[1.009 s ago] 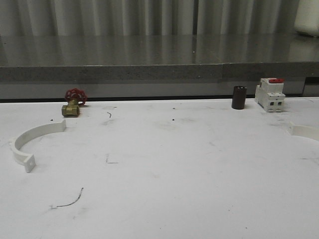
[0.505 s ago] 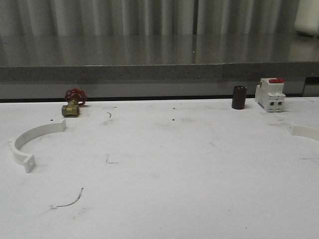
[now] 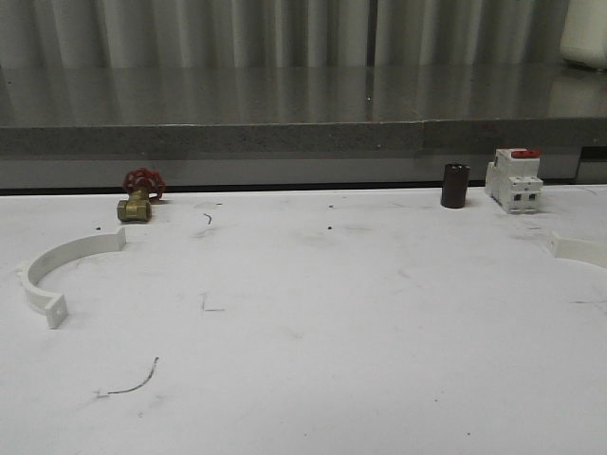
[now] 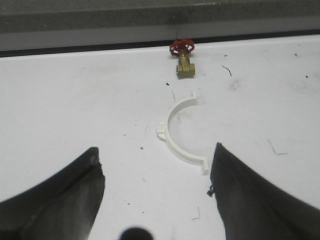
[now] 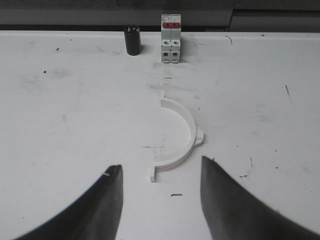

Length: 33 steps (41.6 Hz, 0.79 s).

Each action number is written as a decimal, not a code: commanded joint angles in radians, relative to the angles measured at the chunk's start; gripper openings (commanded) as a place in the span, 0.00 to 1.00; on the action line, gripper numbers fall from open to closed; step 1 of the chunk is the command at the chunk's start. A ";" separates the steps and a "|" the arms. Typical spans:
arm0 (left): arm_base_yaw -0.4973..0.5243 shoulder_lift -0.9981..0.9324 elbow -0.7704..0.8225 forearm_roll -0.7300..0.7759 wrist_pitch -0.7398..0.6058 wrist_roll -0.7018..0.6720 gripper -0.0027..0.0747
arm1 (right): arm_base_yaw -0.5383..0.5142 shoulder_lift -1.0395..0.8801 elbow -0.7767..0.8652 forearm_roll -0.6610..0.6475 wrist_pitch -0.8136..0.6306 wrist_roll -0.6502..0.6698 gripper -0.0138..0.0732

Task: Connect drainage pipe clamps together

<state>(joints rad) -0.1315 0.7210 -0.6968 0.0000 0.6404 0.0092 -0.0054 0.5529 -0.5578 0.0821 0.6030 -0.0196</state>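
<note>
Two drainage pipe clamps: left half [image 3: 59, 267] at table's [image 3: 332, 322] left edge, right half [image 3: 579, 248] at right edge; left gripper [image 4: 155, 197] and right gripper [image 5: 160, 202] spread open, empty.

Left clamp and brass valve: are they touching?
Apart. The left wrist view shows bare table between the clamp and the valve; the front view shows the same gap.

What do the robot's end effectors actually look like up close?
From the wrist views, each has two dark, near-black fingers that are broad at the base and taper toward the tip. The left end effector has matte, slightly scuffed fingers and a small dark rounded part between them. The right end effector's fingers look alike. No cables or markings are visible.
</note>
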 commanded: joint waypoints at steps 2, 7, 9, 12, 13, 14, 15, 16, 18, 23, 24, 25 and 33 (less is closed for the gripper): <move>-0.055 0.130 -0.101 0.008 -0.027 -0.003 0.63 | -0.007 0.009 -0.026 -0.008 -0.069 -0.009 0.61; -0.062 0.295 -0.179 0.008 0.016 -0.003 0.63 | -0.007 0.009 -0.026 -0.008 -0.069 -0.009 0.61; -0.062 0.366 -0.215 0.012 0.032 -0.003 0.63 | -0.007 0.009 -0.026 -0.008 -0.069 -0.009 0.61; -0.062 0.462 -0.263 0.025 0.044 -0.003 0.63 | -0.007 0.009 -0.026 -0.008 -0.069 -0.009 0.61; -0.062 0.491 -0.277 0.033 0.044 -0.003 0.63 | -0.007 0.009 -0.026 -0.008 -0.069 -0.009 0.61; -0.062 0.518 -0.291 0.040 0.047 -0.003 0.63 | -0.007 0.009 -0.026 -0.008 -0.069 -0.009 0.61; -0.062 0.554 -0.310 0.048 0.053 -0.003 0.63 | -0.007 0.009 -0.026 -0.008 -0.069 -0.009 0.61; -0.057 0.581 -0.325 0.052 0.061 -0.003 0.63 | -0.007 0.009 -0.026 -0.008 -0.069 -0.009 0.61; -0.046 0.642 -0.362 0.052 0.079 -0.003 0.63 | -0.007 0.009 -0.026 -0.008 -0.069 -0.009 0.61; 0.001 0.778 -0.435 -0.010 0.096 -0.009 0.63 | -0.007 0.009 -0.026 -0.008 -0.069 -0.009 0.61; 0.005 0.807 -0.447 -0.018 0.094 -0.009 0.63 | -0.007 0.009 -0.026 -0.008 -0.069 -0.009 0.61; 0.006 0.828 -0.457 -0.018 0.094 -0.009 0.63 | -0.007 0.009 -0.026 -0.008 -0.069 -0.009 0.61; 0.006 0.981 -0.519 -0.047 0.086 -0.009 0.63 | -0.007 0.009 -0.026 -0.008 -0.069 -0.009 0.61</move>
<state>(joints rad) -0.1259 1.6922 -1.1666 -0.0151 0.7608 0.0092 -0.0054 0.5529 -0.5578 0.0821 0.6030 -0.0214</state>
